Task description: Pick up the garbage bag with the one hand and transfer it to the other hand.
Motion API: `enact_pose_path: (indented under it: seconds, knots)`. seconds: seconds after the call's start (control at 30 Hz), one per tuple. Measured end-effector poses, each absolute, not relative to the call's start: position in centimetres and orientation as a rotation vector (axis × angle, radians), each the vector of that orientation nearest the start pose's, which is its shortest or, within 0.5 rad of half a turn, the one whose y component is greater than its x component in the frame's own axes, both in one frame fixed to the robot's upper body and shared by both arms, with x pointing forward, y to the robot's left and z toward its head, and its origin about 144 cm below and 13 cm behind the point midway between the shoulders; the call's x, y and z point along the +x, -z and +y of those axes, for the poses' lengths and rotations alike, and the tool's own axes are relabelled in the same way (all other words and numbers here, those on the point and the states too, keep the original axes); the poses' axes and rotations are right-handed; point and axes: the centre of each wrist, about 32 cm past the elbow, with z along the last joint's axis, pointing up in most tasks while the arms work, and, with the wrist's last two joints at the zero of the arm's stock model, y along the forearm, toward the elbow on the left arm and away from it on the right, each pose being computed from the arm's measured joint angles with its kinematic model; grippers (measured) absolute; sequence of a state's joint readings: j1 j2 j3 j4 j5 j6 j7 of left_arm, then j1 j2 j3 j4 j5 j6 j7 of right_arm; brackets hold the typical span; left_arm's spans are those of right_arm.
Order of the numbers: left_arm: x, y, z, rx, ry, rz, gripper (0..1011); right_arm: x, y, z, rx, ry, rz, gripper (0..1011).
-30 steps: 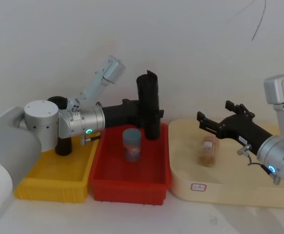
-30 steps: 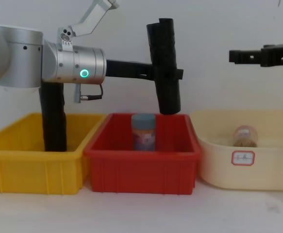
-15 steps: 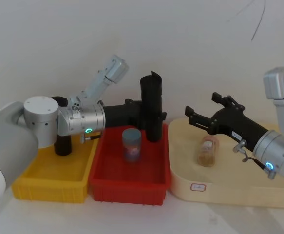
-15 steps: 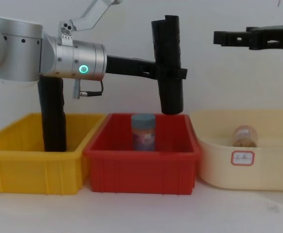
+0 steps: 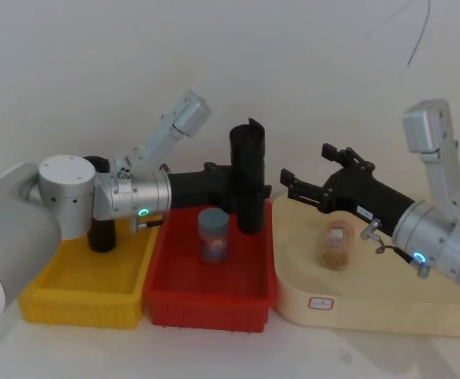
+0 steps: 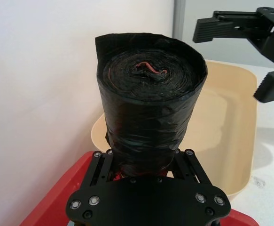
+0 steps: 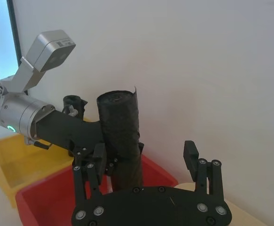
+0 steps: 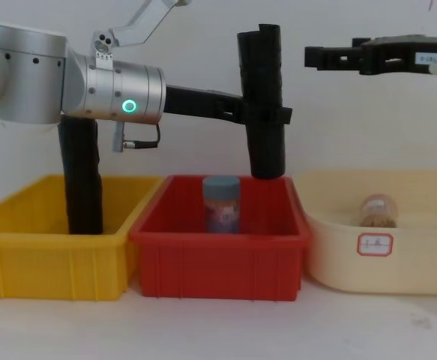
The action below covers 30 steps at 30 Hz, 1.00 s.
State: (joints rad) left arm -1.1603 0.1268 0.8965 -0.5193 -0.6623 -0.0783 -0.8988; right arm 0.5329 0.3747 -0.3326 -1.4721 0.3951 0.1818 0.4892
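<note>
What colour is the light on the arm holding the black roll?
Green light, clearest in the chest view.

A white table (image 5: pixel 348 355) carries three containers in a row near its back edge, by the wall: a yellow bin (image 5: pixel 80 308) toward the left, a red bin (image 5: pixel 206 312) just beside it in the middle, and a cream tray (image 5: pixel 387 316) toward the right.

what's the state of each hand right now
Left hand: closed on the garbage bag, held upright above the red bin.
Right hand: open, empty, short of the bag.
</note>
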Motion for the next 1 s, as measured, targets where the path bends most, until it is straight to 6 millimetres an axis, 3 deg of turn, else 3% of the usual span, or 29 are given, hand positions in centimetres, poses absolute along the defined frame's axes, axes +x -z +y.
enact_pose_path:
  seconds: [1.0]
  knots:
    - [70.4, -130.1, 17.5, 0.171, -0.369, -0.085, 466, 60.4, -131.3, -23.0, -0.044, 0.740, -0.100, 1000]
